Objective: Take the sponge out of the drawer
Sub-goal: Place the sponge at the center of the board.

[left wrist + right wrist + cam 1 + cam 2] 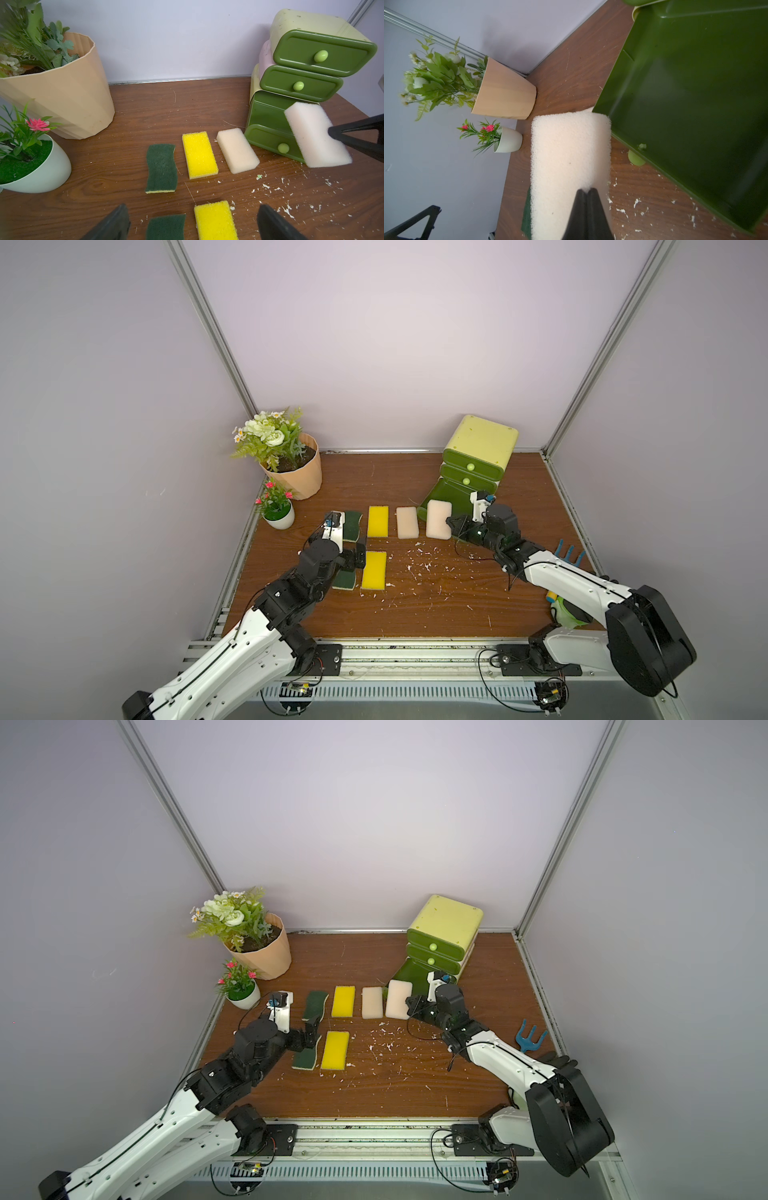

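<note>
My right gripper point(449, 523) point(588, 190) is shut on one end of a pale cream sponge point(439, 519) point(399, 999) point(315, 135) point(569, 162). The sponge is tilted and sits outside the drawer point(446, 493) point(695, 93), just in front of its pulled-out front. That drawer is the lowest one of the green cabinet point(482, 448), and its inside shows bare green floor. My left gripper point(359, 554) point(193, 209) is open, high above the table by a near green scrub sponge point(345, 578) and yellow sponge point(374, 570), holding nothing.
A green sponge point(352, 526), a yellow sponge point(378, 521) and a cream sponge point(407, 522) lie in a row left of the held one. A large flower pot point(295, 472) and small white pot point(280, 514) stand far left. Foam crumbs point(419, 564) litter the middle. A blue rake point(569, 556) lies right.
</note>
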Available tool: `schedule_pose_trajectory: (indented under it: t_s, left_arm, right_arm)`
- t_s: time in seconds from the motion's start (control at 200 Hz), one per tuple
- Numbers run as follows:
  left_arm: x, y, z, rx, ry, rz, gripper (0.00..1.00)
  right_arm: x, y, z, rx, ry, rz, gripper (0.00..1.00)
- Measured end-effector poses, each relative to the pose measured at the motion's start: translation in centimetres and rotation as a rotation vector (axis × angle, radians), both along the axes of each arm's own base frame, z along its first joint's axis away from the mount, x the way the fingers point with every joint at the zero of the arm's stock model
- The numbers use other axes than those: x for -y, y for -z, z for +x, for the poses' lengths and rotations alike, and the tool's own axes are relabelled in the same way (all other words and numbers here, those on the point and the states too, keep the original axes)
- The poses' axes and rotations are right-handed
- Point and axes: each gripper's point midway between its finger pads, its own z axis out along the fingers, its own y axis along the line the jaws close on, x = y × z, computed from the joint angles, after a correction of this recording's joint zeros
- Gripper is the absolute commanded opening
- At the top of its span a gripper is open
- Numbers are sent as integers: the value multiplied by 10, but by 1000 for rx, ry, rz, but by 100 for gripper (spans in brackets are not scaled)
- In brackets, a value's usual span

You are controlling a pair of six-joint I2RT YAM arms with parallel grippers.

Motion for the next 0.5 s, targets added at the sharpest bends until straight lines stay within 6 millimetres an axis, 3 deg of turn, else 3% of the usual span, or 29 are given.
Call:
schedule_pose_trajectory:
  t_s: [0.5]
  left_arm:
    - [1, 2, 1, -7, 0, 6, 98]
  right_arm:
    - [-23, 31, -55, -86, -117, -5, 0]
